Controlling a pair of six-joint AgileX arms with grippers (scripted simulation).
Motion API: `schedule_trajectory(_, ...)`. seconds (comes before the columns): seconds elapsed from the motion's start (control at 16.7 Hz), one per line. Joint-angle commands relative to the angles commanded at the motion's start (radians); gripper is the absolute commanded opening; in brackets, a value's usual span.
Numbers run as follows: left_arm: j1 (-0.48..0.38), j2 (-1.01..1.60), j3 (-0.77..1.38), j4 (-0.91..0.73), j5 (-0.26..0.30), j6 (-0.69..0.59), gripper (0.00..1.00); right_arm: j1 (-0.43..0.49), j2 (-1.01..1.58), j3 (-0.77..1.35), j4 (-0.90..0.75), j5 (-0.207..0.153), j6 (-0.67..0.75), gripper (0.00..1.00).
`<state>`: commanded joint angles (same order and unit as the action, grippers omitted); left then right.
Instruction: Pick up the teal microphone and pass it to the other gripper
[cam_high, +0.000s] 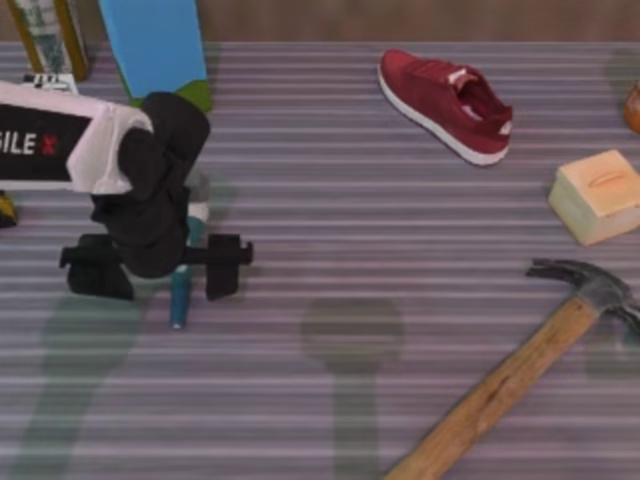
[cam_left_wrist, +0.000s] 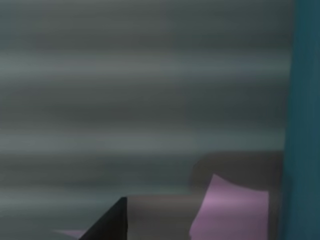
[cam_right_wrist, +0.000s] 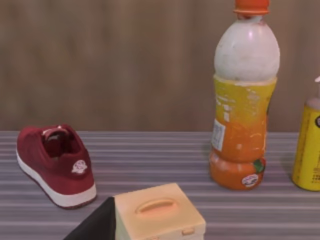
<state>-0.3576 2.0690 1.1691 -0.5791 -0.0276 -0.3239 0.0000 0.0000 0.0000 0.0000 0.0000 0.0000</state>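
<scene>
The teal microphone (cam_high: 181, 292) lies on the striped table at the left, with its white head (cam_high: 198, 212) toward the back. Only a middle part of it is hidden under my left gripper. My left gripper (cam_high: 160, 268) hangs straight above the handle and is open, one finger on each side and well apart from it. In the left wrist view the teal handle (cam_left_wrist: 305, 120) fills one edge, very close, and a black fingertip (cam_left_wrist: 112, 225) shows low down. My right gripper (cam_right_wrist: 100, 222) is outside the top view; only a black corner of it shows in the right wrist view.
A red shoe (cam_high: 445, 100) lies at the back centre. A beige box (cam_high: 597, 195) sits at the right, and a wooden-handled hammer (cam_high: 520, 370) lies at the front right. A blue and green board (cam_high: 155, 45) and a carton (cam_high: 45, 35) stand back left. An orange bottle (cam_right_wrist: 245, 100) and a yellow can (cam_right_wrist: 307, 145) stand near the box.
</scene>
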Motion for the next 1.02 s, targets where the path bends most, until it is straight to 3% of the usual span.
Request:
schedule_trajectory(0.24, 0.0, 0.0, 0.0, 0.0, 0.0, 0.0, 0.02, 0.0, 0.0, 0.0, 0.0, 0.0, 0.0, 1.0)
schedule_trajectory(0.3, 0.0, 0.0, 0.0, 0.0, 0.0, 0.0, 0.0, 0.0, 0.0, 0.0, 0.0, 0.0, 0.0, 1.0)
schedule_trajectory(0.84, -0.001, -0.064, 0.023, -0.03, -0.018, 0.014, 0.0, 0.0, 0.0, 0.0, 0.0, 0.0, 0.0, 1.0)
schedule_trajectory(1.02, -0.001, -0.077, 0.01, 0.035, 0.008, 0.03, 0.0, 0.0, 0.0, 0.0, 0.0, 0.0, 0.0, 1.0)
